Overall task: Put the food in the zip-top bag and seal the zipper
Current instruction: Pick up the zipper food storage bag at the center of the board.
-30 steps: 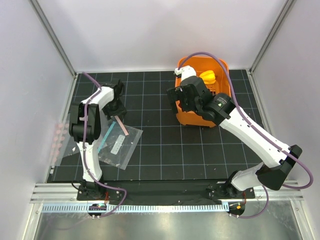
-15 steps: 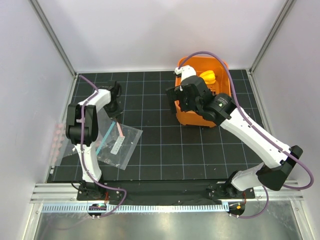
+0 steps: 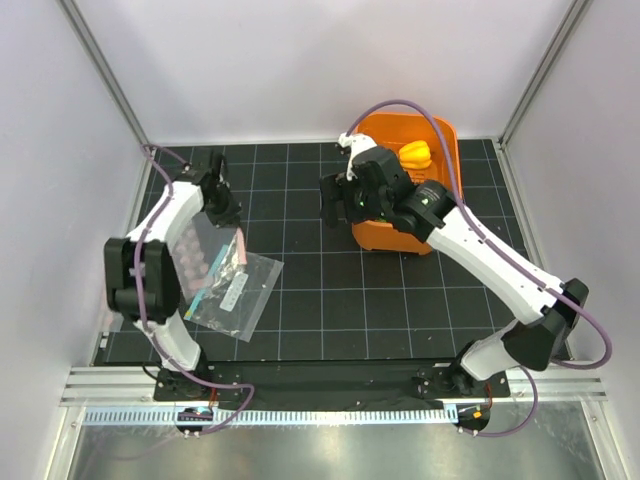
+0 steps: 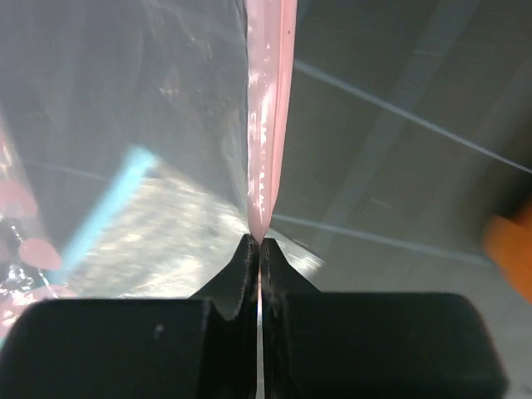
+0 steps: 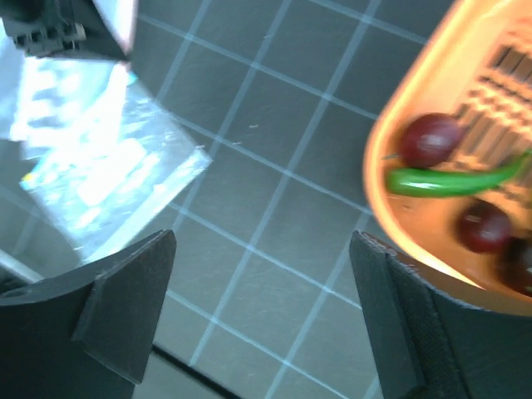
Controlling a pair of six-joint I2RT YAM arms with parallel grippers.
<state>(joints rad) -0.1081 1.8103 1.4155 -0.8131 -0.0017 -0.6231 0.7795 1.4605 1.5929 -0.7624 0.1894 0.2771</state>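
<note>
- The left gripper (image 4: 256, 243) has its two black fingers pressed flat together at lower centre of the left wrist view, pinching the bottom end of the pink zipper (image 4: 268, 125).
- The zipper runs straight up from that pinch to the top edge of the frame.
- The zip-top bag (image 4: 158, 100) spreads as clear, glinting film over the left half of that view, joined to the zipper.
- The teal strip on the other side of the same bag's mouth lies lower down, left of centre in the top view, on the black gridded mat (image 3: 330, 290).
- The right gripper (image 5: 264, 241) has its fingers spread wide apart with nothing between them, only the mat below.
- In the right wrist view the orange basket (image 5: 376, 166) fills the upper right, holding a green chili (image 5: 457, 179) and round maroon pieces (image 5: 428, 140).
- A yellow pepper (image 3: 415, 153) lies in the basket, upper right of centre in the top view.
</note>
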